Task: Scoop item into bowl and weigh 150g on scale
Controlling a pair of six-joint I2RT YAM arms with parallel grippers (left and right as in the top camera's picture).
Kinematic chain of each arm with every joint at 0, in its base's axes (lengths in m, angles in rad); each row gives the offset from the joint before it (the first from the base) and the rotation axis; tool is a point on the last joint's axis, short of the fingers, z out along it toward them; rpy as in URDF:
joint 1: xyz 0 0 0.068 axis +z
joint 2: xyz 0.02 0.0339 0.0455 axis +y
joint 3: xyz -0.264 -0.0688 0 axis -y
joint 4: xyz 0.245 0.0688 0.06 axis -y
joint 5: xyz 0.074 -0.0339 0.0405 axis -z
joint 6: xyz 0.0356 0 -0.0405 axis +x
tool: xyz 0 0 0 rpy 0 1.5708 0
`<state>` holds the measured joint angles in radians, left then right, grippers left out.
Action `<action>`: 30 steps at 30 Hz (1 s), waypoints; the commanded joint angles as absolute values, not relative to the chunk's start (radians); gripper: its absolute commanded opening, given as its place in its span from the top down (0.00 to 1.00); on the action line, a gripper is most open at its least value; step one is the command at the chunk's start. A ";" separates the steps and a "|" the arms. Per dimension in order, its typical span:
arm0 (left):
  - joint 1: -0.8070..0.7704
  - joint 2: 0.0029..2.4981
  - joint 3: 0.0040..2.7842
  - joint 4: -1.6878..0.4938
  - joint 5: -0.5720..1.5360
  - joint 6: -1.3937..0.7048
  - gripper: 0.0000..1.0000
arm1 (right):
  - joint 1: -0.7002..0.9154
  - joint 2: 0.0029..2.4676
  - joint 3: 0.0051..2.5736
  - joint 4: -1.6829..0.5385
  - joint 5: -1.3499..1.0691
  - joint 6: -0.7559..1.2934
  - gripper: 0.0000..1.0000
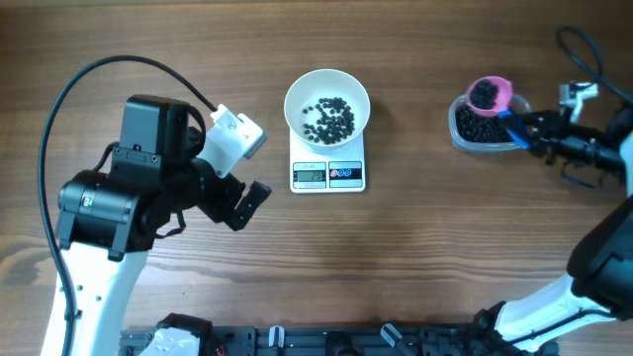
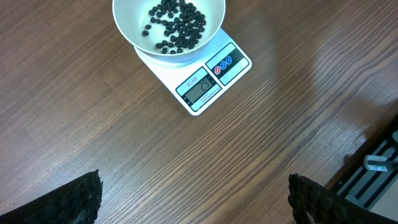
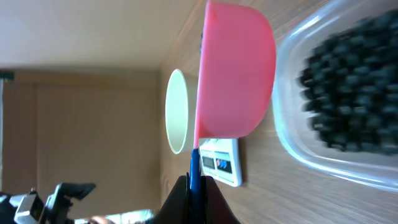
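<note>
The white bowl (image 1: 327,104) stands on the white scale (image 1: 328,174) at the table's middle; a layer of black beads (image 1: 329,116) lies in it. In the left wrist view the bowl (image 2: 168,28) and scale (image 2: 211,79) sit ahead of my open left gripper (image 2: 194,199), which hovers over bare wood. My right gripper (image 1: 527,132) is shut on the blue handle (image 3: 194,171) of the pink scoop (image 1: 489,95). The scoop is heaped with beads and hangs over the clear tub (image 1: 483,129) of beads at the right.
The left arm's body (image 1: 129,198) fills the table's left side. A black cable (image 1: 584,54) loops at the far right. A dark rail (image 1: 326,341) runs along the front edge.
</note>
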<state>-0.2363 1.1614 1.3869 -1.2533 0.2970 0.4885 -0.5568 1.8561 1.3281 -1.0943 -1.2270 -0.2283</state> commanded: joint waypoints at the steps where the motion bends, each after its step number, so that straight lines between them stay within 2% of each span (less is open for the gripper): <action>1: -0.237 1.168 1.405 -1.250 0.298 0.483 0.00 | -0.466 1.766 1.316 -1.066 -1.284 -0.170 0.96; 8: -0.237 1.168 1.405 -1.250 0.298 0.483 0.00 | -0.241 1.707 1.316 -0.871 -1.279 0.056 0.96; 18: -0.237 1.168 1.405 -1.250 0.298 0.483 0.00 | 0.030 1.707 1.316 -0.573 -1.068 0.112 0.96; 22: -0.237 1.168 1.405 -1.250 0.299 0.483 0.00 | 0.126 1.707 1.316 -0.533 -0.928 -0.007 0.96; 27: -0.237 1.168 1.405 -1.250 0.299 0.483 0.00 | 0.198 1.707 1.316 -0.526 -0.602 -0.180 0.96; 30: -0.237 1.168 1.405 -1.250 0.298 0.483 0.00 | 0.219 1.707 1.316 -0.517 -0.539 -0.273 0.96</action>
<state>-0.2363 1.1622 1.3869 -1.2530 0.2970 0.4889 0.2005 1.7271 1.3167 -0.5320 -0.6899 -0.1257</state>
